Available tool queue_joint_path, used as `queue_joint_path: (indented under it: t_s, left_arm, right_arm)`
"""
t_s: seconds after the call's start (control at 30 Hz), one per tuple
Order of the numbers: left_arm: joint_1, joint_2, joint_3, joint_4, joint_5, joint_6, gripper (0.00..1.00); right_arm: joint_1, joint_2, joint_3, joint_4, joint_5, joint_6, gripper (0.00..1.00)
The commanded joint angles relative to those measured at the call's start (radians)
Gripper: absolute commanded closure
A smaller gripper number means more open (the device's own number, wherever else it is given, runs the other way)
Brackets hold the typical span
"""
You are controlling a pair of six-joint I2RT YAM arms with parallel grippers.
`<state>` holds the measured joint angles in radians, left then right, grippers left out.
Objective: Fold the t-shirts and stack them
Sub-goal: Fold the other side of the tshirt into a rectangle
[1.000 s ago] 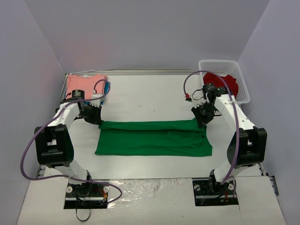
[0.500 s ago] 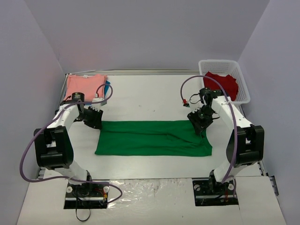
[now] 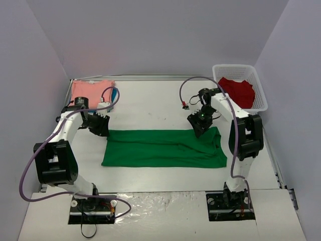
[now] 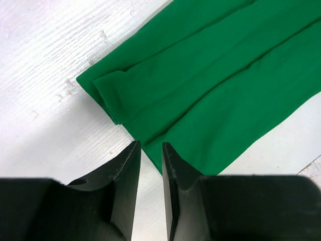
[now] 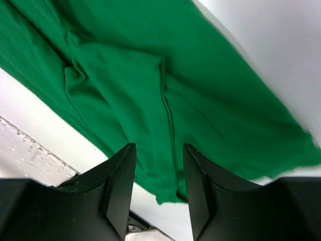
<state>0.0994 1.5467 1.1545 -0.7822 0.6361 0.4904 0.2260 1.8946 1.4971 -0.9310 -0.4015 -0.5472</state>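
A bright green t-shirt point(image 3: 160, 147) lies folded into a long flat band across the middle of the table. My left gripper point(image 3: 100, 125) hovers just off its far left corner; in the left wrist view the jaws point(image 4: 150, 145) stand a narrow gap apart with nothing between them, and the green cloth point(image 4: 210, 85) lies just ahead. My right gripper point(image 3: 198, 123) hangs over the far right part of the shirt, open point(image 5: 159, 148) above wrinkled green cloth point(image 5: 150, 75). A salmon-pink t-shirt point(image 3: 90, 91) lies folded at the far left on a teal-blue one point(image 3: 116, 94). A red t-shirt point(image 3: 235, 90) sits in the basket.
The white mesh basket point(image 3: 259, 85) stands at the far right corner. Grey walls close the table point(image 3: 150, 103) on three sides. Purple cables loop from both arms, and the arm bases sit at the near edge.
Both grippers have opened and let go of the green shirt's far edge. The right gripper has moved left along that edge; the left one has barely shifted.
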Motion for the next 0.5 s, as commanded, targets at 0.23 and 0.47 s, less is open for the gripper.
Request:
queue_joint_path:
  t_s: [0.23, 0.47]
  left_arm:
    - [0.010, -0.066, -0.006, -0.029, 0.010, -0.019, 0.77]
    - [0.010, -0.059, -0.007, -0.008, 0.004, -0.041, 0.77]
  right_arm:
    - [0.061, 0.214, 0.127, -0.037, -0.071, -0.037, 0.59]
    - [0.067, 0.250, 0.170, -0.042, -0.062, -0.049, 0.64]
